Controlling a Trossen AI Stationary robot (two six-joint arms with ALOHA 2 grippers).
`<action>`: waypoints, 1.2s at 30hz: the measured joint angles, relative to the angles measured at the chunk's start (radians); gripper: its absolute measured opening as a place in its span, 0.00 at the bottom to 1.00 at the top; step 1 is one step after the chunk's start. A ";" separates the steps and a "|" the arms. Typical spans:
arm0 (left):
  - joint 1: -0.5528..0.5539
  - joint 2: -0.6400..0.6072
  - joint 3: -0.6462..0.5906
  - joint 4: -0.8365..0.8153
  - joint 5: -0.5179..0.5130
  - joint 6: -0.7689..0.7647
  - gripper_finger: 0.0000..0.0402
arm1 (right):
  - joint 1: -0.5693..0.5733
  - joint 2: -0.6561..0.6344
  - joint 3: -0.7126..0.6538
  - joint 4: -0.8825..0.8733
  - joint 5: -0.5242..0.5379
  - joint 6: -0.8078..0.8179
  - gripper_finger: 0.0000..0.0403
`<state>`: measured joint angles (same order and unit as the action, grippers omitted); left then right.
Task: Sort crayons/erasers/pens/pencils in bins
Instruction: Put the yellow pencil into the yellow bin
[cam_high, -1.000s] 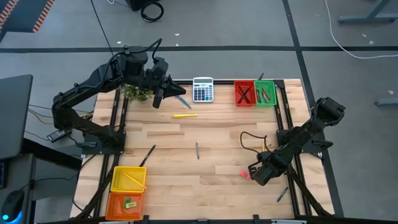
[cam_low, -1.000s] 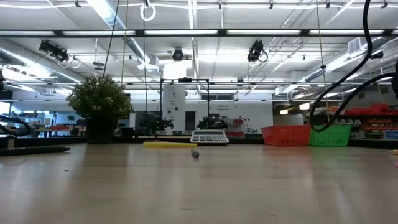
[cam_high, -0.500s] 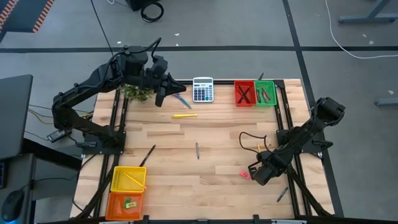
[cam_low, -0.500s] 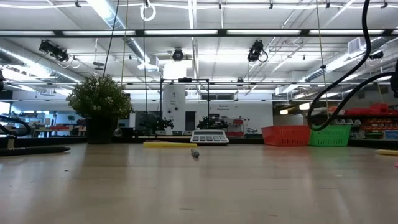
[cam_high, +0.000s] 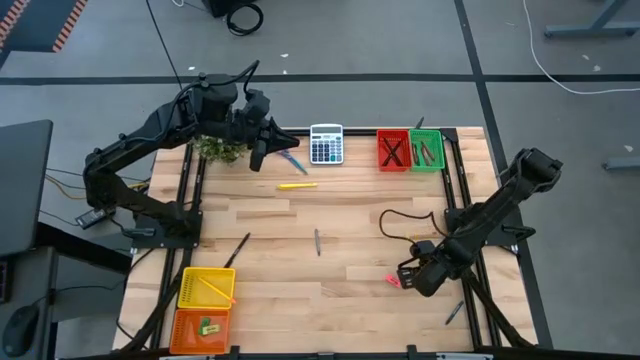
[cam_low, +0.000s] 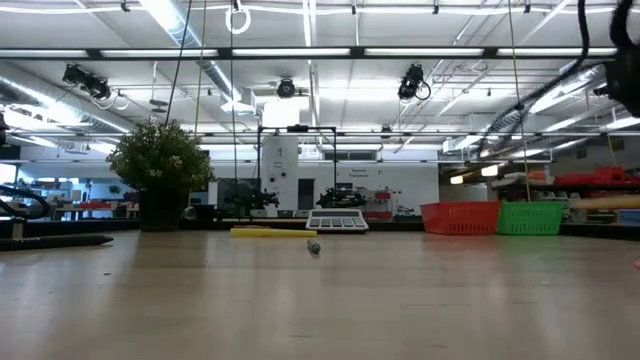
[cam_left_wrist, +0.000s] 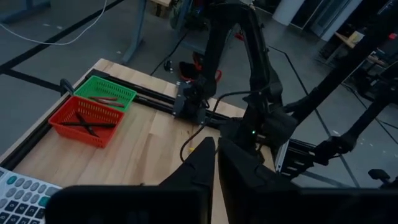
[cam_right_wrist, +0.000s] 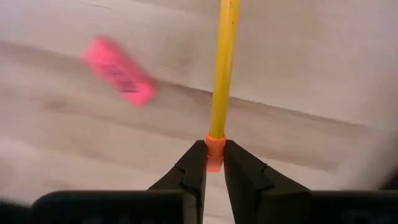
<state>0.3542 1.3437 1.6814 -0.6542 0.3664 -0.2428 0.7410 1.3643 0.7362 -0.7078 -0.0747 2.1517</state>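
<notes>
My right gripper (cam_right_wrist: 215, 163) hovers near the table's near right part (cam_high: 412, 274) and is shut on a long orange-yellow pencil (cam_right_wrist: 225, 68). The pencil also shows at the right edge of the low view (cam_low: 606, 202). A pink eraser (cam_high: 392, 281) lies flat on the wood just left of that gripper. My left gripper (cam_left_wrist: 216, 163) is shut and empty, raised over the far left of the table (cam_high: 257, 154) beside the plant. The red bin (cam_high: 393, 150) and green bin (cam_high: 427, 150) stand at the far edge. The yellow bin (cam_high: 206, 287) and orange bin (cam_high: 202, 325) stand at the near left. My right gripper pinches the pencil by its orange end piece (cam_right_wrist: 215, 148) between the two fingertips (cam_right_wrist: 194, 167). The shaft runs straight out ahead of the fingers, in line with them. The low view shows the pencil lifted clear of the table, roughly level.
A bright yellow pen (cam_high: 297, 185) lies below the grey calculator (cam_high: 326, 144). Dark pens lie mid-table (cam_high: 318, 241), near the yellow bin (cam_high: 237, 250) and at the near right edge (cam_high: 454, 312). A potted plant (cam_high: 218, 148) stands at the far left. A black cable (cam_high: 392, 222) loops beside the right arm.
My right gripper has risen, and the pencil, which lay on the table half a second ago, is now lifted clear, as the low view shows. The right arm's cable has swung with it. The left arm has kept still.
</notes>
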 joint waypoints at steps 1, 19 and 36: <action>0.000 0.000 0.000 -0.001 0.000 0.000 0.06 | 0.000 -0.012 0.009 0.000 0.036 -0.019 0.14; -0.077 -0.022 0.000 -0.057 0.102 0.098 0.06 | -0.140 -0.185 0.045 0.183 0.066 -0.259 0.14; -0.104 -0.208 0.001 -0.097 0.101 0.064 0.05 | -0.515 0.124 0.424 0.056 -0.135 -1.139 0.14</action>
<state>0.2502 1.1355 1.6823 -0.7508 0.4673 -0.1783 0.2257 1.4886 1.1599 -0.6520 -0.2095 1.0127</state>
